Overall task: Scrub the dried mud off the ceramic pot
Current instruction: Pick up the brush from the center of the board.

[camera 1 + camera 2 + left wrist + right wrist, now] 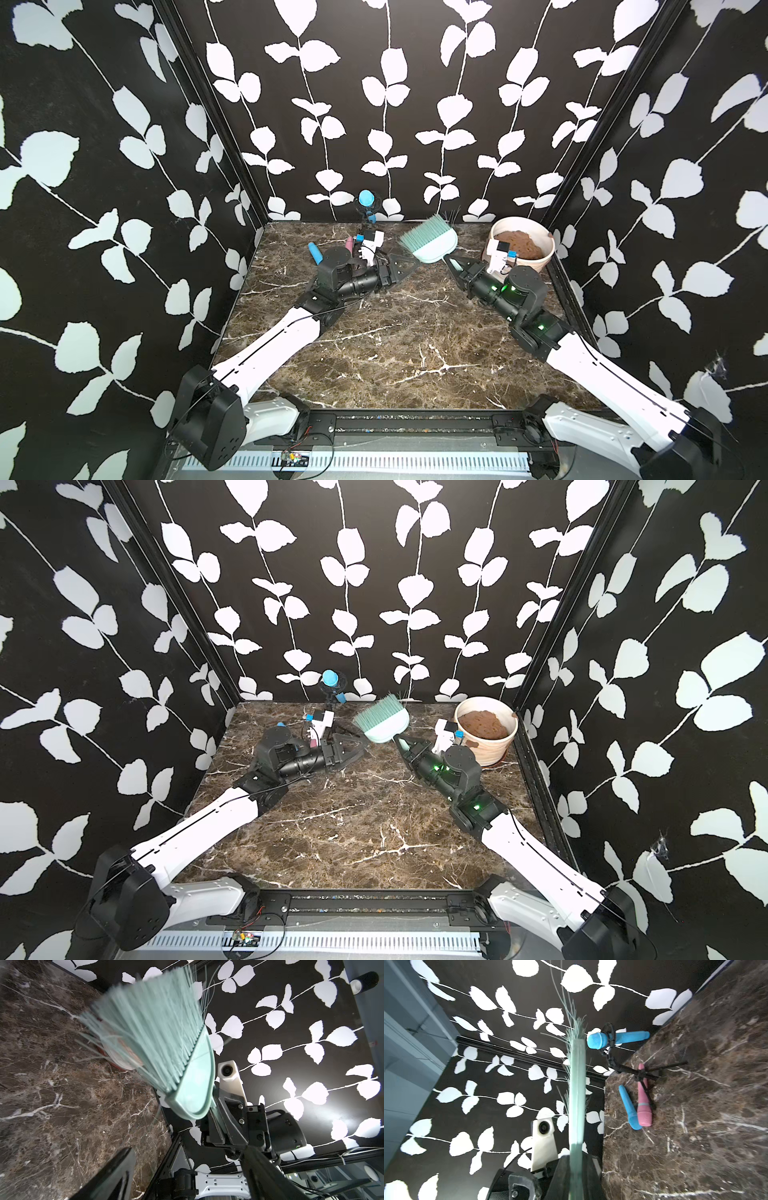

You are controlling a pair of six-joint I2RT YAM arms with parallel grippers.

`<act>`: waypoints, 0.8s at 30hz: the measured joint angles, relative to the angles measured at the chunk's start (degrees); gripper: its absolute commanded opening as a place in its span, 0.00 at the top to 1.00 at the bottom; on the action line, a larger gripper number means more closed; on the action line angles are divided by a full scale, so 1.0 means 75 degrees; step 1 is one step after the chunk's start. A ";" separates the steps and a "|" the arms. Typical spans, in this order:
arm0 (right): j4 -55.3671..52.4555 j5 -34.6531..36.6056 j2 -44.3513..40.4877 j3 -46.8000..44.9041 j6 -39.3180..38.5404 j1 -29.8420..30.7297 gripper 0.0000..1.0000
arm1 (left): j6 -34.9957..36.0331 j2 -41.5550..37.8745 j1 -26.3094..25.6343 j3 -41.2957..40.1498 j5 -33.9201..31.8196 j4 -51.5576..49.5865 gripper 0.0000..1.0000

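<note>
Right end effector near ceramic pot

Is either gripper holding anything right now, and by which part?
The right gripper is shut on the teal brush, gripping its handle just behind the head. The left gripper is open and holds nothing.

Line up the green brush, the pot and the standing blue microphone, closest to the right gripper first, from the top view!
1. The green brush: its handle is in the right gripper.
2. The ceramic pot: close behind it, back right corner.
3. The blue microphone: on its stand at the back wall, far across.
</note>
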 measured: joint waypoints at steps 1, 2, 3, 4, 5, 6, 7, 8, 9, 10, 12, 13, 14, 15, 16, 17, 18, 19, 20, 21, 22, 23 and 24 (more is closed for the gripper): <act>0.0073 0.0035 0.0000 0.0000 0.0032 0.0058 1.00 | -0.0064 0.0015 0.0000 0.0000 -0.0047 0.0082 0.26; 0.0143 0.0073 0.0003 0.0003 0.0052 0.0143 1.00 | -0.0134 0.0038 0.0000 0.0000 -0.0090 0.0169 0.29; 0.0210 0.0114 0.0020 0.0003 0.0064 0.0227 1.00 | -0.0204 0.0058 0.0000 0.0000 -0.0122 0.0291 0.30; 0.0303 0.0140 0.0064 0.0003 0.0082 0.0332 1.00 | -0.0268 0.0079 0.0000 0.0003 -0.0157 0.0379 0.32; 0.0399 0.0149 0.0122 0.0003 0.0111 0.0428 1.00 | -0.0338 0.0096 0.0000 0.0009 -0.0178 0.0495 0.35; 0.0510 0.0143 0.0207 0.0006 0.0146 0.0525 1.00 | -0.0391 0.0105 0.0000 0.0012 -0.0210 0.0595 0.39; 0.0618 0.0143 0.0309 0.0006 0.0192 0.0609 1.00 | -0.0452 0.0105 0.0000 0.0012 -0.0227 0.0702 0.45; 0.0731 0.0137 0.0423 0.0006 0.0248 0.0685 1.00 | -0.0469 0.0102 0.0000 0.0017 -0.0251 0.0793 0.51; 0.0874 0.0146 0.0530 -0.0003 0.0329 0.0752 1.00 | -0.0522 0.0102 0.0000 0.0029 -0.0280 0.0877 0.59; 0.1099 0.0169 0.0653 -0.0029 0.0420 0.0825 1.00 | -0.0548 0.0102 0.0000 0.0035 -0.0312 0.0944 0.66; 0.1585 0.0227 0.0819 -0.0073 0.0571 0.0950 1.00 | -0.0600 0.0099 0.0015 0.0032 -0.0455 0.1008 0.95; 0.1676 0.0277 0.0863 -0.0073 0.0592 0.1000 0.94 | -0.0729 0.0093 0.0026 0.0017 -0.0542 0.1105 1.00; 0.1778 0.0277 0.0892 -0.0122 0.0664 0.1011 0.77 | -0.0924 0.0050 0.0026 0.0009 -0.0632 0.1274 1.00; 0.1888 0.0245 0.0924 -0.0125 0.0682 0.1011 0.61 | -0.1029 -0.0035 0.0017 -0.0003 -0.0726 0.1288 1.00; 0.1816 0.0195 0.0924 -0.0082 0.0638 0.1011 0.51 | -0.1072 -0.0122 0.0006 -0.0026 -0.0781 0.1343 1.00; 0.1638 0.0105 0.0918 -0.0023 0.0545 0.0994 0.42 | -0.0976 -0.0216 -0.0006 -0.0026 -0.0895 0.1332 1.00; 0.1329 0.0020 0.0901 0.0082 0.0289 0.0947 0.33 | -0.0868 -0.0318 -0.0035 -0.0035 -0.0973 0.1279 1.00; 0.0898 -0.0058 0.0871 0.0248 -0.0017 0.0918 0.27 | -0.0749 -0.0396 -0.0035 -0.0035 -0.1043 0.1189 1.00; 0.0341 -0.0137 0.0825 0.0481 -0.0446 0.0877 0.23 | -0.0609 -0.0490 -0.0035 -0.0035 -0.1139 0.1040 1.00; -0.0248 -0.0187 0.0766 0.0766 -0.0947 0.0828 0.18 | -0.0472 -0.0577 -0.0035 -0.0035 -0.1218 0.0857 1.00; -0.0790 -0.0245 0.0711 0.1058 -0.1405 0.0769 0.13 | -0.0318 -0.0664 -0.0035 -0.0032 -0.1309 0.0597 1.00; -0.1413 -0.0303 0.0662 0.1411 -0.1999 0.0697 0.12 | -0.0152 -0.0737 -0.0035 -0.0012 -0.1384 0.0289 1.00; -0.1958 -0.0329 0.0627 0.1731 -0.2489 0.0615 0.11 | 0.0050 -0.0804 -0.0032 0.0032 -0.1478 -0.0117 1.00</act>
